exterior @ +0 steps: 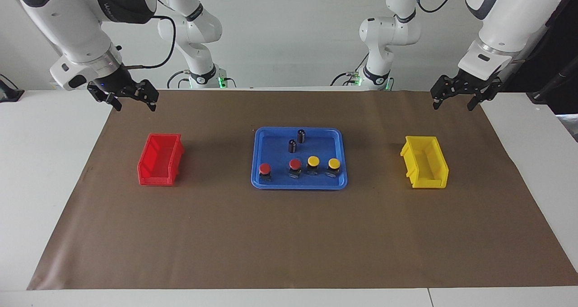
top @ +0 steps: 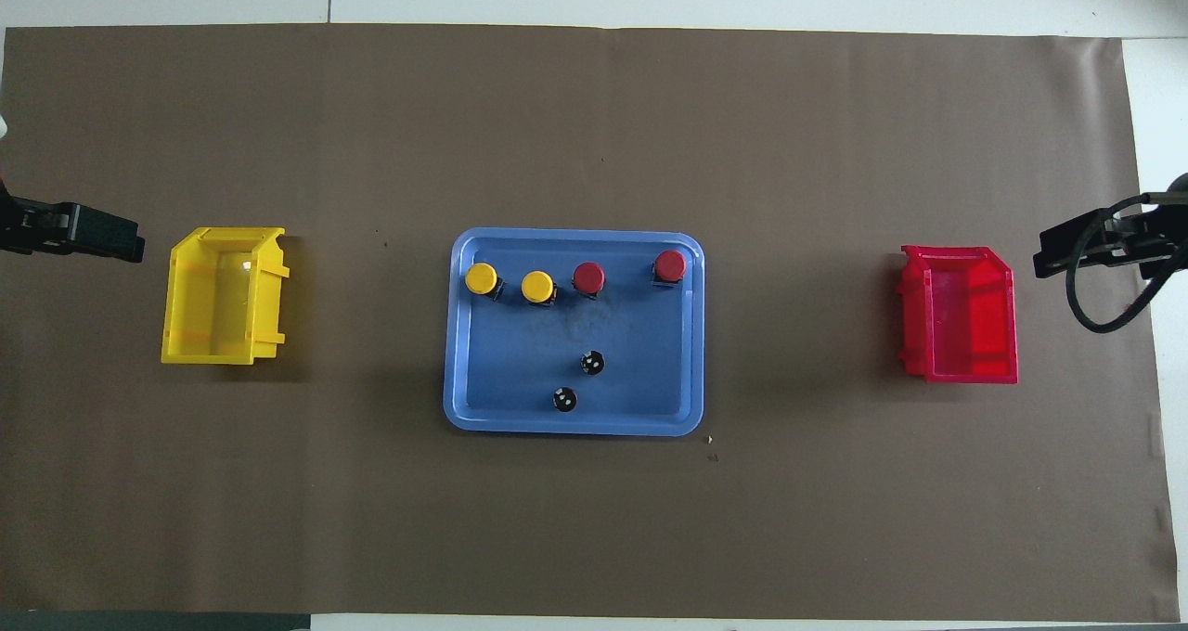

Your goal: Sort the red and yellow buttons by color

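In the flat blue plastic tray [exterior: 266,137], two red-capped buttons [exterior: 264,169] and two yellow-capped buttons [exterior: 313,161] stand in a row. Left pincer [exterior: 456,100] and right pincer [exterior: 134,102] hang released, holding nothing.

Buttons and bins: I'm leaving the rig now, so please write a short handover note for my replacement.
Left gripper open, waiting over the mat near the yellow bin.
Right gripper open, waiting near the red bin.
Two red buttons and two yellow buttons stand in a row on the blue tray, with two dark cylinders nearer the robots.
Done: nothing, both bins empty.
Left: all four buttons.
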